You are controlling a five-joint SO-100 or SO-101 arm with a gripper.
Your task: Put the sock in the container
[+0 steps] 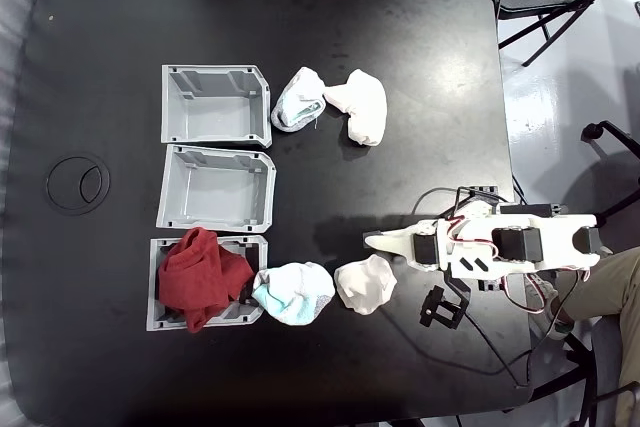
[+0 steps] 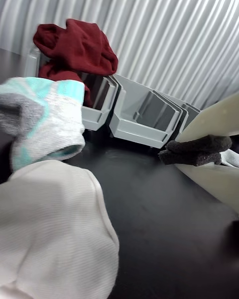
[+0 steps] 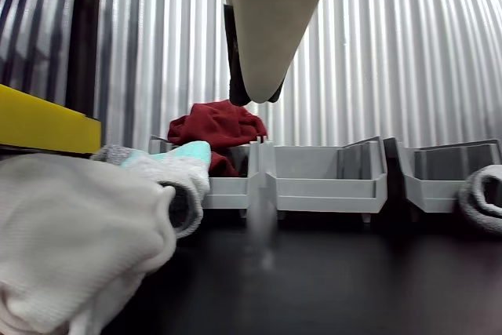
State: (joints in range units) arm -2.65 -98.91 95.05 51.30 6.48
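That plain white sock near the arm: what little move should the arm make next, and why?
Probably a short reach sideways and down toward the plain white sock. In the fixed view the gripper points past it, just beside and apart from it, holding nothing. The sock lies on the black table, not in a grey container, so it has yet to be grasped.

White sock [image 1: 364, 283] lump beside grey container [image 1: 217, 187]

You see a red cloth [image 1: 200, 277] in the bottom bin [image 1: 155, 319], a mint-trimmed sock [image 1: 293, 292] beside it, two socks [image 1: 330, 102] near the top bin [image 1: 175, 107].
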